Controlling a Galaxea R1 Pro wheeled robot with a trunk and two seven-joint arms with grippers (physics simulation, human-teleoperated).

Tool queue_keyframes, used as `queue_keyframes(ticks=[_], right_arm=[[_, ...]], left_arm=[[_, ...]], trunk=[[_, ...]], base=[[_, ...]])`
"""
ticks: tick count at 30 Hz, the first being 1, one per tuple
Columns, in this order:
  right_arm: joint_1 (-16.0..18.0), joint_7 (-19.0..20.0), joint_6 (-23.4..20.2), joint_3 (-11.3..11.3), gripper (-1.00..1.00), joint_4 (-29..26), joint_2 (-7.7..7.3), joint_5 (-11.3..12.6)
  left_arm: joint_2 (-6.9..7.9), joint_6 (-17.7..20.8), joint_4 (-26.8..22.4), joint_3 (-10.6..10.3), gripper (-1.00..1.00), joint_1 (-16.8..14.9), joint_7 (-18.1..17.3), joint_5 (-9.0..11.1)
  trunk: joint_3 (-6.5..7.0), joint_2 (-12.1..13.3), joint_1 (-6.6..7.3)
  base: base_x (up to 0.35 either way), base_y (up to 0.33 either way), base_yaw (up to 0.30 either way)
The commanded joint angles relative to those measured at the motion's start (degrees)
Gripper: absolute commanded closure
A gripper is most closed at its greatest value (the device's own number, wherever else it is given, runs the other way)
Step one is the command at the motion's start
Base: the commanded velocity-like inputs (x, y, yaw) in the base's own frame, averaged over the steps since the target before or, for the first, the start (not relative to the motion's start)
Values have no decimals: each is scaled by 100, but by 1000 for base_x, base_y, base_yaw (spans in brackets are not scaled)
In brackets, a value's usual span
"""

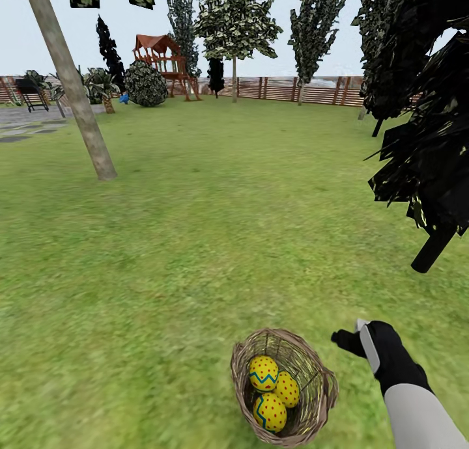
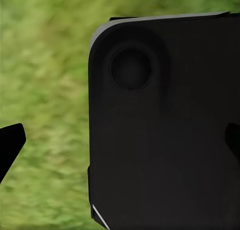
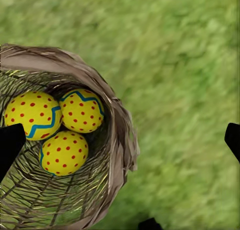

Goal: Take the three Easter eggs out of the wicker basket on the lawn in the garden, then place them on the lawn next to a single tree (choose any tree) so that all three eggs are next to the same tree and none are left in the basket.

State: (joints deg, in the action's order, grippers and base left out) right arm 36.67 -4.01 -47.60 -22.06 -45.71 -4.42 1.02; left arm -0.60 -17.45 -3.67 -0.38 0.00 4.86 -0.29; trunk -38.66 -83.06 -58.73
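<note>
All three speckled yellow Easter eggs lie in the woven wicker basket on the lawn at six o'clock, so nothing is lifted yet. The right hand hovers at the basket's three o'clock, fingers spread wide and empty; it must next shift over the smooth eggs and descend
</note>
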Motion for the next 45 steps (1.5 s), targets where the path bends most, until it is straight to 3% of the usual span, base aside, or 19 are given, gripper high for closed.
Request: queue_keyframes(ticks=[1, 22, 28, 35, 45], right_arm=[[47, -26, -20, -4, -100, 55, -8, 13], [593, -62, 451, 36, -100, 1362, -95, -29], [761, -311, 576, 44, -100, 1847, -225, -29], [806, -443, 633, 44, -100, 2037, -306, -25], [814, -467, 653, 49, -100, 2081, -289, -27]], left_arm=[[-1, -13, -2, -6, -100, 0, 23, -2], [7, -12, -2, -12, -100, 0, -25, -6], [7, -12, -2, -4, -100, 0, -32, -6], [7, -12, -2, -5, -100, 0, -32, -6], [7, -12, -2, -6, -100, 0, -31, -6]], trunk=[[-4, -2, 0], [-4, -2, 0], [-4, -2, 0], [-4, -2, 0], [-4, -2, 0]], base=[[0, 0, 0], [0, 0, 0], [0, 0, 0], [0, 0, 0], [0, 0, 0]])
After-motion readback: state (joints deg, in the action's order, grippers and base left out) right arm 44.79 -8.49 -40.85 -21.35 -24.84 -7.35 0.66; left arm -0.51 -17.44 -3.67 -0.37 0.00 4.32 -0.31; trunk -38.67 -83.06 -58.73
